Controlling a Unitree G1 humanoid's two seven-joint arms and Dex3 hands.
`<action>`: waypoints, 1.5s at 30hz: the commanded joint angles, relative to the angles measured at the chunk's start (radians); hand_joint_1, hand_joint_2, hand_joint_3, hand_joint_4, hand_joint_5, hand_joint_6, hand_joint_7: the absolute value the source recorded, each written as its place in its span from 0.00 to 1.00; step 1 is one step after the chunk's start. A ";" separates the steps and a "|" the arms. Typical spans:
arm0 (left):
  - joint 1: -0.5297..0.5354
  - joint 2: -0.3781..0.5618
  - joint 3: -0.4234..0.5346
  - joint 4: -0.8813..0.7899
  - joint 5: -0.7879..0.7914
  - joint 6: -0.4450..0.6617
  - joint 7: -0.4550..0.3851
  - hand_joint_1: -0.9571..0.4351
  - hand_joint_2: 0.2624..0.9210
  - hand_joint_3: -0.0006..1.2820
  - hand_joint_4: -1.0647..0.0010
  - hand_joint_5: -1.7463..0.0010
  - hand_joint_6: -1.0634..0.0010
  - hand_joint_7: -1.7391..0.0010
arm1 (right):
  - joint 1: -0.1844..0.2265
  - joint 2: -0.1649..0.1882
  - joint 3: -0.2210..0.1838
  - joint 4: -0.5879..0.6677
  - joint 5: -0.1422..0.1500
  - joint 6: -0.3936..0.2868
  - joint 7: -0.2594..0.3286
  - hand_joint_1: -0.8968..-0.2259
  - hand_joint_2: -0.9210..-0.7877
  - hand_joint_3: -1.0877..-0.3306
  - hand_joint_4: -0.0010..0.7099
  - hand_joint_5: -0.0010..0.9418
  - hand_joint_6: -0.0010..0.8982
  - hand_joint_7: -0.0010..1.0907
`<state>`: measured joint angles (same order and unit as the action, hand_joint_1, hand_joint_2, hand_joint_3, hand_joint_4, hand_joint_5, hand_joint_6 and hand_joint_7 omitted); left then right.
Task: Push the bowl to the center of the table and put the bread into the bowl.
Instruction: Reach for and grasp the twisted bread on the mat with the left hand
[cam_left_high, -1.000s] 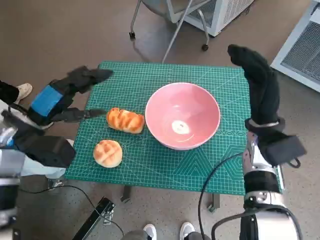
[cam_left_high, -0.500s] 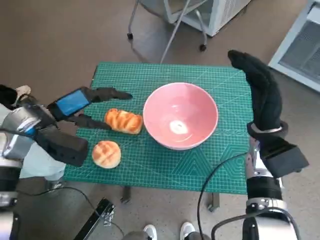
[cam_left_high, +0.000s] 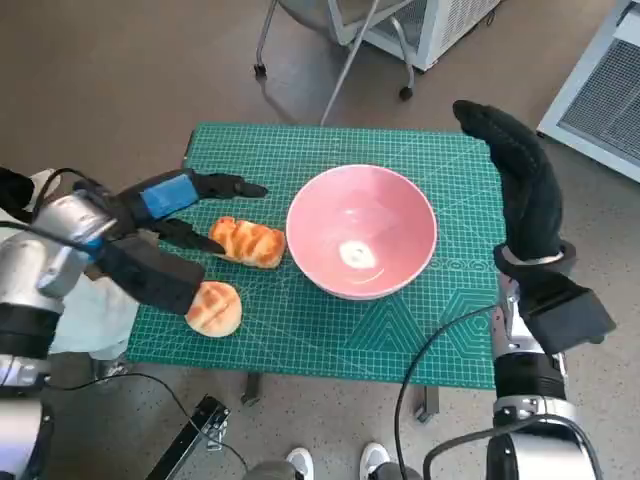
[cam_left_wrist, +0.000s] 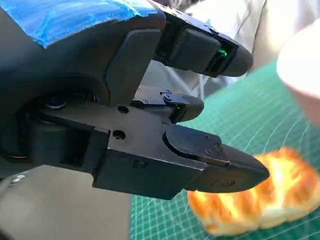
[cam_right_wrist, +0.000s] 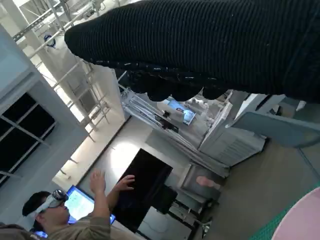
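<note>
Here, from the head view: sitting near the middle of the green desk, a pink bowl, nothing in it. Lying just beside its left rim, a long golden bread loaf; resting nearer the front-left corner, a round bun. Reaching in over the desk's left side, the left hand, fingers spread apart, one stretching past the loaf's far side and another lying just at its near left end, gripping nothing. Standing upright off the desk's right edge, the right hand, gloved fingers extended and holding nothing.

Next, from the left wrist view: filling most of the picture, the left hand, black fingers parted and bare, one tip hanging just over the loaf on the green mat, with the bowl's pale rim blurred at the edge.

Lastly, from the right wrist view: stretching across as a dark band, the glove; showing at the corner, a sliver of the pink bowl; sitting far off, a person with both hands raised.
</note>
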<state>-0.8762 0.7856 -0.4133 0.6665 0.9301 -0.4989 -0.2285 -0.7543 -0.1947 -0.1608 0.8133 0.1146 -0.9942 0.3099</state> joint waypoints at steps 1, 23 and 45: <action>-0.042 -0.024 -0.045 0.052 0.048 0.041 0.032 0.50 0.74 0.00 0.58 1.00 0.47 0.97 | 0.031 -0.009 0.005 -0.006 0.000 0.023 -0.003 0.51 0.00 0.38 0.50 0.04 0.05 0.76; -0.121 -0.117 -0.168 0.269 0.109 0.146 0.074 0.50 0.76 0.00 0.59 1.00 0.45 0.98 | 0.073 -0.009 0.003 -0.058 0.011 0.054 -0.008 0.49 0.00 0.39 0.51 0.03 0.02 0.76; -0.188 -0.287 -0.263 0.532 0.056 0.149 -0.047 0.61 0.83 0.02 0.57 0.99 0.36 0.97 | 0.092 -0.003 0.005 -0.066 0.008 0.043 -0.026 0.49 0.00 0.40 0.51 0.03 0.02 0.76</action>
<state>-1.0629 0.5291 -0.6549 1.1700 0.9970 -0.3395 -0.2569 -0.6883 -0.1968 -0.1565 0.7452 0.1167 -0.9573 0.2882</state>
